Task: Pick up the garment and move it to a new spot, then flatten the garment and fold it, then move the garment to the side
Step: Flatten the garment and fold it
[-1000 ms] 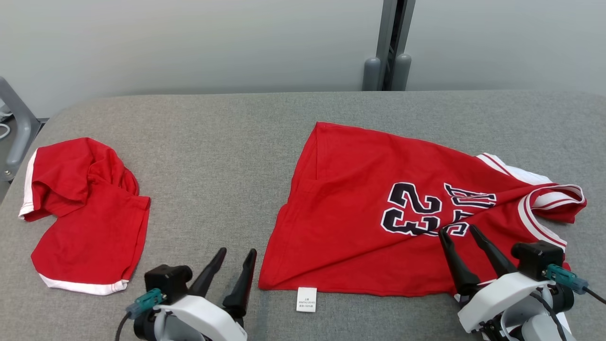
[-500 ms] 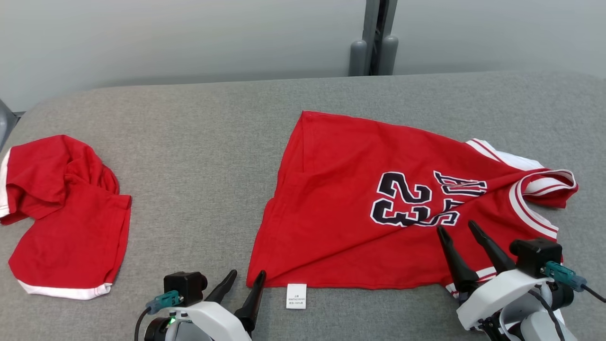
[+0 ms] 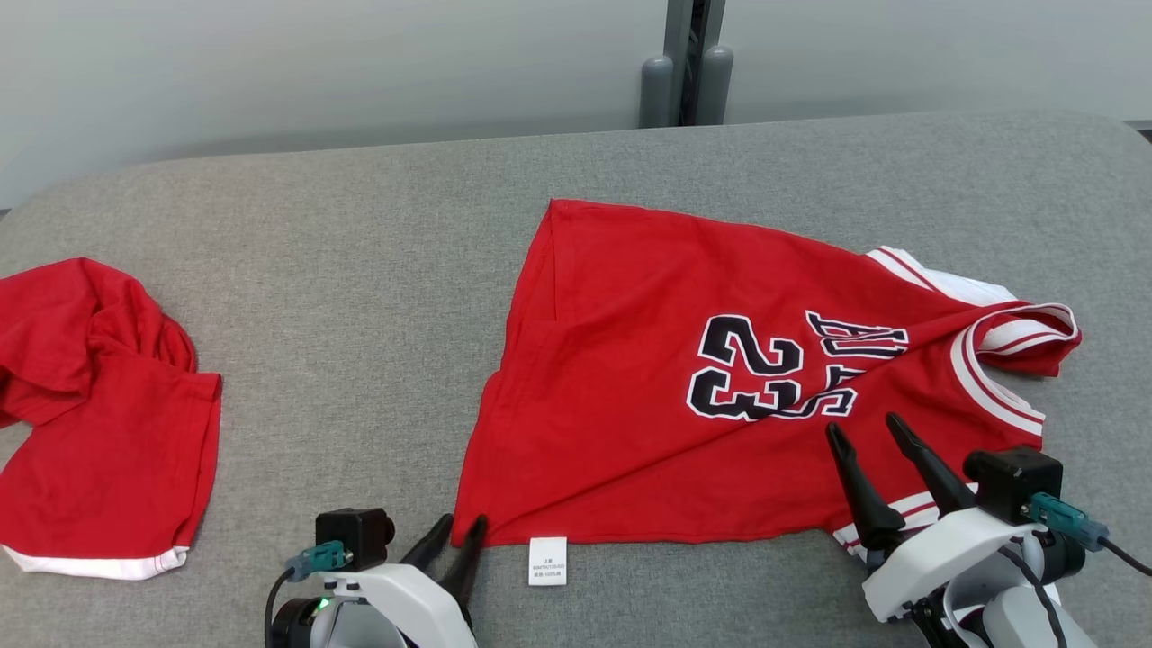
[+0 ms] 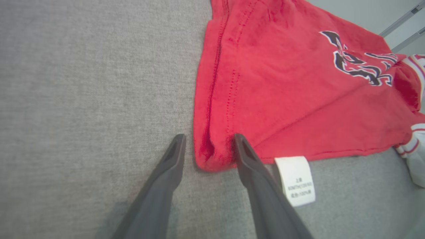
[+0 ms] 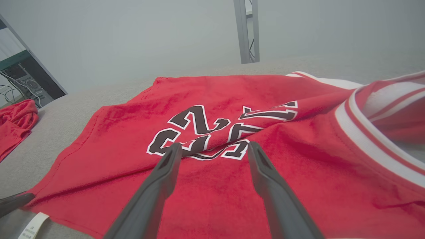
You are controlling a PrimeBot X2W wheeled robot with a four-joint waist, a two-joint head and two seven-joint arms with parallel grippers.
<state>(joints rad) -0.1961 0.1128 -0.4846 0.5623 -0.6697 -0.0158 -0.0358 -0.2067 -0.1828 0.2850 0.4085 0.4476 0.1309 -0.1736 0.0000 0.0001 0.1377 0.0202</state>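
The garment (image 3: 648,360) is a red jersey with a dark "23", lying mostly flat on the grey table (image 3: 360,270), its collar bunched at the right. My left gripper (image 3: 462,524) is at its near left hem corner. In the left wrist view the left gripper (image 4: 208,137) is open, one finger on either side of the garment (image 4: 282,83) corner, which bulges between them. My right gripper (image 3: 862,425) hovers open over the near right part, just below the number. In the right wrist view the right gripper (image 5: 214,146) has nothing between its fingers above the garment (image 5: 232,186).
A second red garment with white trim (image 3: 99,405) lies crumpled at the table's left end. A white label (image 3: 548,560) sticks out from the jersey's near hem, right of my left gripper. A grey post (image 3: 684,63) stands behind the table's far edge.
The head camera has shifted, sliding the whole picture left and up. My left gripper has moved to the jersey's hem corner and its fingers have drawn closer together. The right gripper stays open.
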